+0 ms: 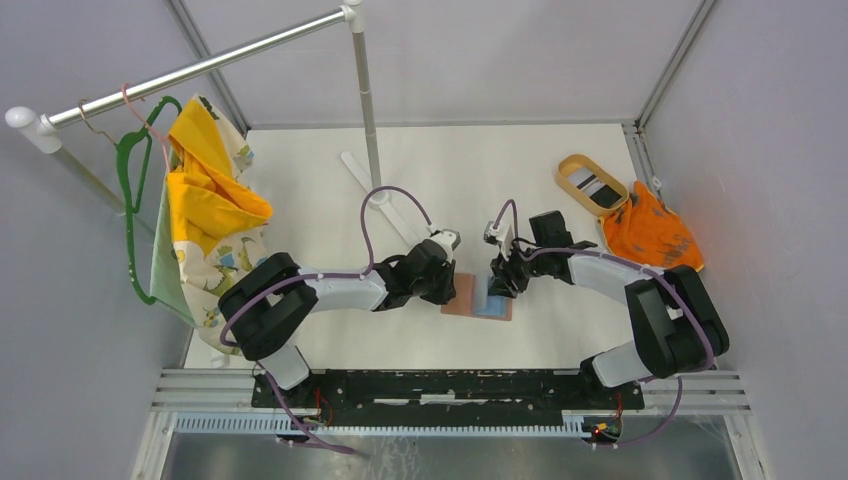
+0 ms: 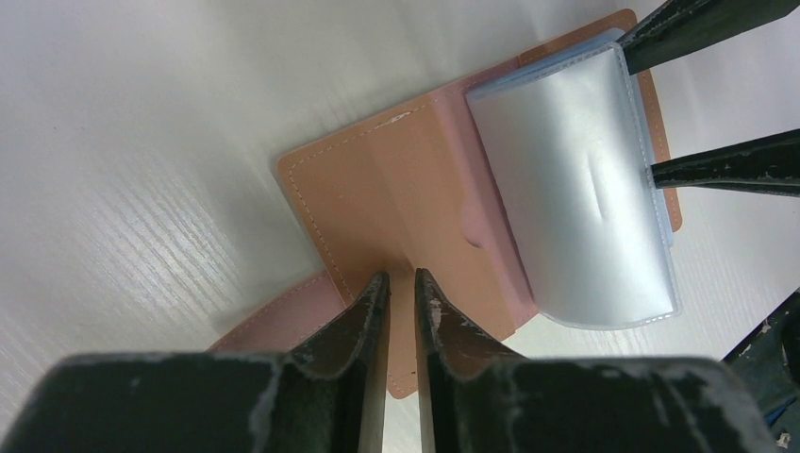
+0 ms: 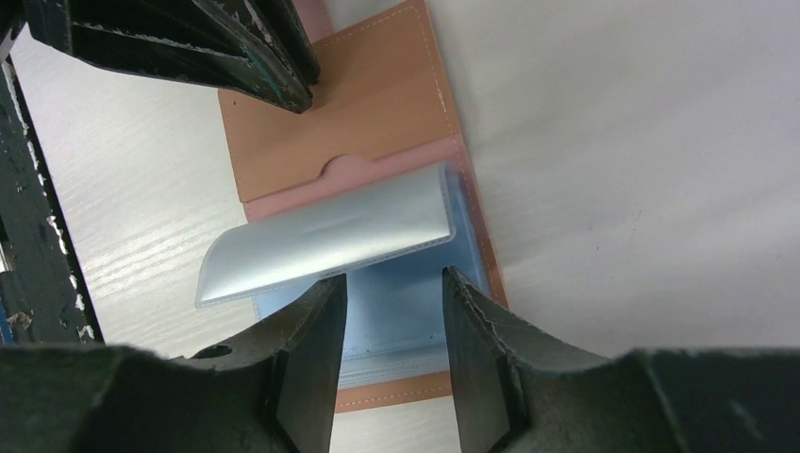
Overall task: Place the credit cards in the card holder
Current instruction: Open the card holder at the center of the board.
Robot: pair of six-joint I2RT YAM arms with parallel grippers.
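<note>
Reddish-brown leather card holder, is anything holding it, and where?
Left gripper pins the card holder's tan flap edge; right gripper, open, straddles its clear sleeves.

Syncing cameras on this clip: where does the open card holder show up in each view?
Top external: card holder lies open just below the picture's centre.
Left wrist: card holder spans the centre to the upper right.
Right wrist: card holder runs from top centre down to bottom centre.
Shared landmark: its clear plastic sleeves.
</note>
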